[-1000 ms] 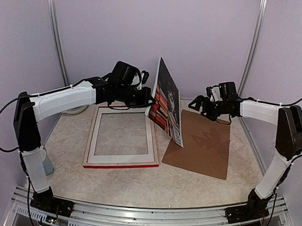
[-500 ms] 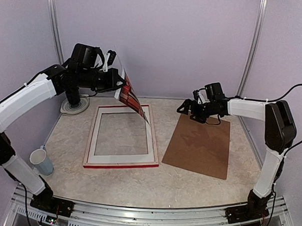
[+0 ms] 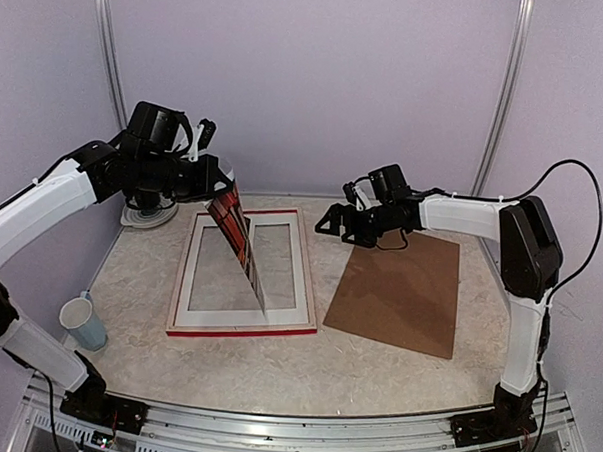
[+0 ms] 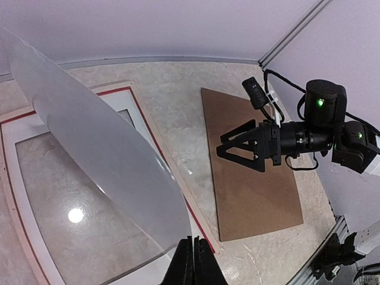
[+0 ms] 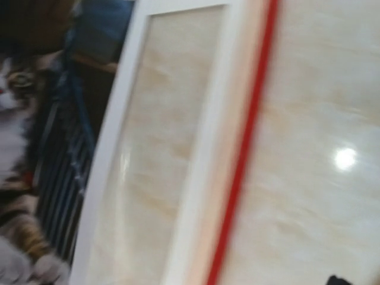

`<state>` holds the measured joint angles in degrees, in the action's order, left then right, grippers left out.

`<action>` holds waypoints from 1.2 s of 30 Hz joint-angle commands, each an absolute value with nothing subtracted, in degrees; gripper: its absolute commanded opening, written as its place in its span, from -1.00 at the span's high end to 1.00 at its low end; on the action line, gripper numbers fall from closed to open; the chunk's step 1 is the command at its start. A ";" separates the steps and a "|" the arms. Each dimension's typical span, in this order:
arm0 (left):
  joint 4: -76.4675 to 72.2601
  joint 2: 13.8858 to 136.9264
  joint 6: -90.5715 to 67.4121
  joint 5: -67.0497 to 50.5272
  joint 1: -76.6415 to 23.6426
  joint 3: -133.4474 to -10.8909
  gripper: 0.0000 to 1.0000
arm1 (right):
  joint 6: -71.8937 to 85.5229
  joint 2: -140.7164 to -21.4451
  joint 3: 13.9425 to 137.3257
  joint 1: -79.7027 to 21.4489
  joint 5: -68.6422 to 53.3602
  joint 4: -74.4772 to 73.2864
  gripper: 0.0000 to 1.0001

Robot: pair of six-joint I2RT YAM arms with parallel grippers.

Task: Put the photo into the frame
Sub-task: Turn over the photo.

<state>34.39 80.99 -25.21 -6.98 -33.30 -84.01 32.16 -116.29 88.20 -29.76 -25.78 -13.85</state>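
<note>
Photo: top corner clamped in left gripper, long axis slanting down into frame; right gripper agape, empty, just right.

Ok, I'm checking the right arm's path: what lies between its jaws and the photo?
The right part of the frame: its window, the white mat and the rail, as the top view shows.

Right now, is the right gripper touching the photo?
Apart. The top view shows the frame's right rail between the right gripper and the photo; the left wrist view shows a wide gap too.
</note>
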 commanded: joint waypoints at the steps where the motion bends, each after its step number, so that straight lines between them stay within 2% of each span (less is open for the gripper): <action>1: 34.85 78.77 -24.51 -8.82 -33.38 -82.76 0.93 | 31.85 -119.92 92.77 -33.09 -28.63 -13.30 -0.98; 10: 33.78 80.27 -24.52 -10.13 -35.96 -82.46 0.89 | 35.52 -128.36 101.71 -37.67 -34.10 -10.90 -0.99; 16: 32.27 82.65 -24.96 -10.94 -38.85 -83.26 0.87 | 39.87 -129.07 101.58 -38.21 -35.61 -5.36 -0.98; 36: 26.21 90.82 -26.79 -14.08 -43.37 -82.40 0.78 | 62.96 -116.90 75.59 -29.33 -44.46 27.74 -0.98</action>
<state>29.17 89.12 -26.09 -12.43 -42.81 -82.65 56.55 -119.55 78.02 -30.11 -40.14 16.25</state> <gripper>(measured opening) 0.101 0.992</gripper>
